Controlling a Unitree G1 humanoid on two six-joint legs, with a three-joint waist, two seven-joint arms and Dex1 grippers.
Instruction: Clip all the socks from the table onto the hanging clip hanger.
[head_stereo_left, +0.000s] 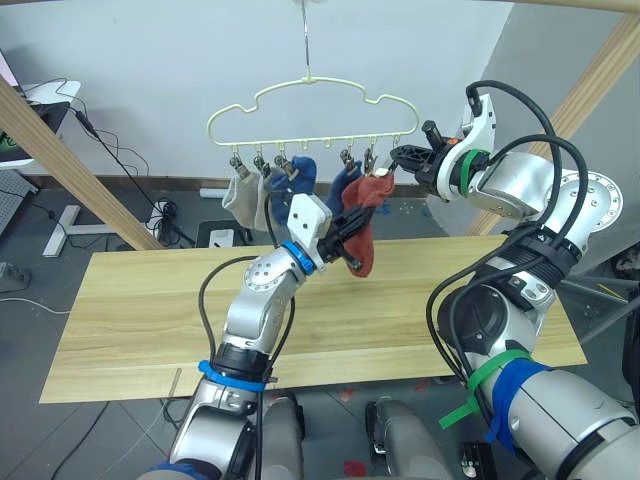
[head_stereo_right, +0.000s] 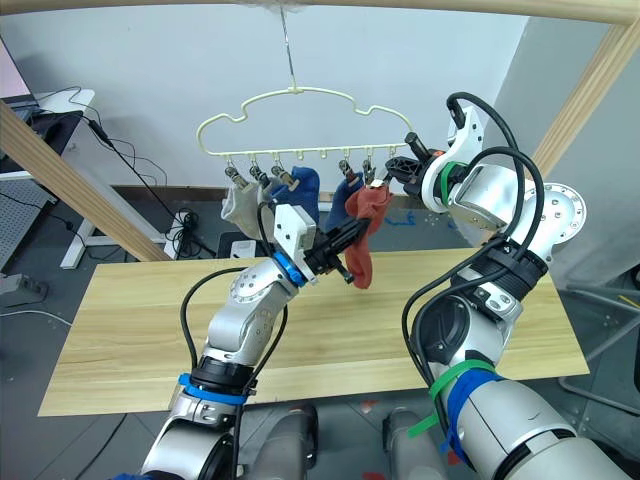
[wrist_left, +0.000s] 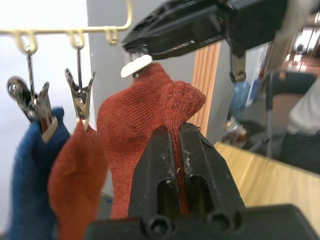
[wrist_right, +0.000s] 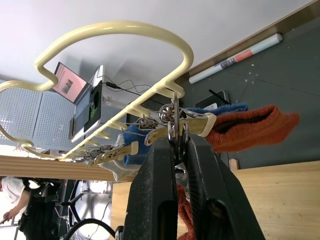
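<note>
Left gripper jaws – clamped on rust-red sock | right gripper jaws – squeezing end clip on clip hanger

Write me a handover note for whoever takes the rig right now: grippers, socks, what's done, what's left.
Left gripper: shut on the last red sock, holding it up to the hanger.
Right gripper: shut on the end clip, squeezing it.
Done: two grey socks, two blue socks and one red sock hang clipped. The table has no socks left on it.
Left: seat the held sock in that clip, then release both.
</note>
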